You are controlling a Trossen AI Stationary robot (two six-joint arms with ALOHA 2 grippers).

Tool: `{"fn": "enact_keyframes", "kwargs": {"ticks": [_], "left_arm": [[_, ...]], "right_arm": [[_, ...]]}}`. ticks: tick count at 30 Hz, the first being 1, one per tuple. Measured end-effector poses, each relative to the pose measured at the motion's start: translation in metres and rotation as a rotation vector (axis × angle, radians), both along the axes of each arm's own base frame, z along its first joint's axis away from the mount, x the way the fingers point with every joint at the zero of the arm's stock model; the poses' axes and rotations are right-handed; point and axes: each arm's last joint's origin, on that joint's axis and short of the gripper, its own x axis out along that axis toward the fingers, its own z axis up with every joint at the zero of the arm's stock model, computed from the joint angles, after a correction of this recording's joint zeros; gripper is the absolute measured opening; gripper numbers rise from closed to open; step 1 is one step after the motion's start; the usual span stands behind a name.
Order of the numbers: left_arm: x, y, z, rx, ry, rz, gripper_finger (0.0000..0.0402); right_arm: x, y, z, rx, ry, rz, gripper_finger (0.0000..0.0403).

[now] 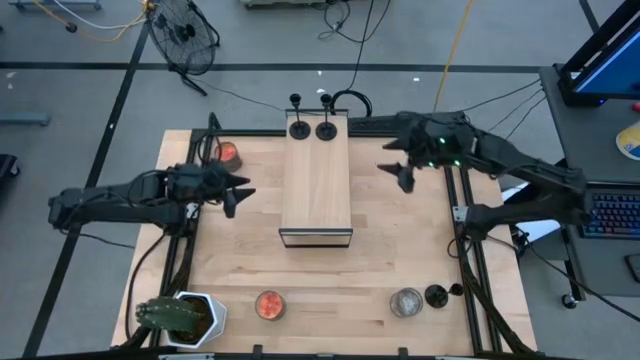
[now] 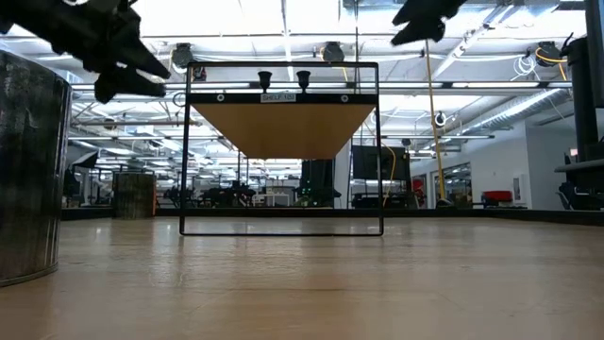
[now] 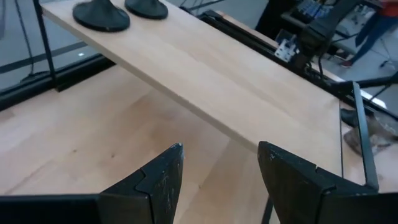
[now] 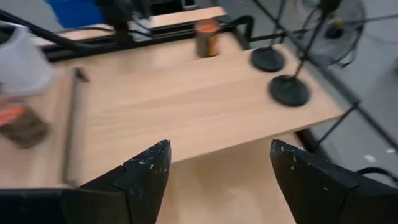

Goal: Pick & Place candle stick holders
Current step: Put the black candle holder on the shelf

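Note:
Two black candle stick holders stand on their disc bases at the far end of the wooden shelf top. They also show in the low view and in both wrist views. A third small black holder sits on the table near the front right. My left gripper hovers open to the left of the shelf. My right gripper hovers open to its right, higher up. Neither has anything between its fingers.
A plant in a white pot, a red jar and a glass jar line the table's near edge. An orange jar stands at the far left. The black frame rails run along the table's sides.

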Motion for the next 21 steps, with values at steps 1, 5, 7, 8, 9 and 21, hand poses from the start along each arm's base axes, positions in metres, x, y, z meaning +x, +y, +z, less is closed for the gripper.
{"fn": "enact_keyframes", "kwargs": {"ticks": [1,5,7,8,9,21], "left_arm": [[-0.001,0.000,-0.003,0.000,-0.007,-0.006,0.0214],[-0.005,-0.002,-0.015,-0.005,-0.051,-0.036,0.0214],[-0.008,-0.003,-0.021,-0.021,-0.065,-0.061,0.0214],[-0.008,-0.004,-0.024,-0.033,-0.067,-0.074,0.0214],[-0.009,-0.004,-0.026,-0.042,-0.070,-0.088,0.0214],[-0.011,-0.006,-0.028,-0.091,-0.086,-0.134,0.0214]], "right_arm": [[-0.004,0.005,0.002,0.022,-0.004,0.005,0.0267],[-0.022,0.021,0.004,0.135,0.007,-0.008,0.0267],[-0.032,0.027,0.003,0.219,0.023,-0.041,0.0267],[-0.038,0.029,0.002,0.265,0.038,-0.063,0.0267],[-0.043,0.031,0.001,0.313,0.053,-0.089,0.0267],[-0.075,0.041,0.000,0.535,0.069,-0.233,0.0267]]}}
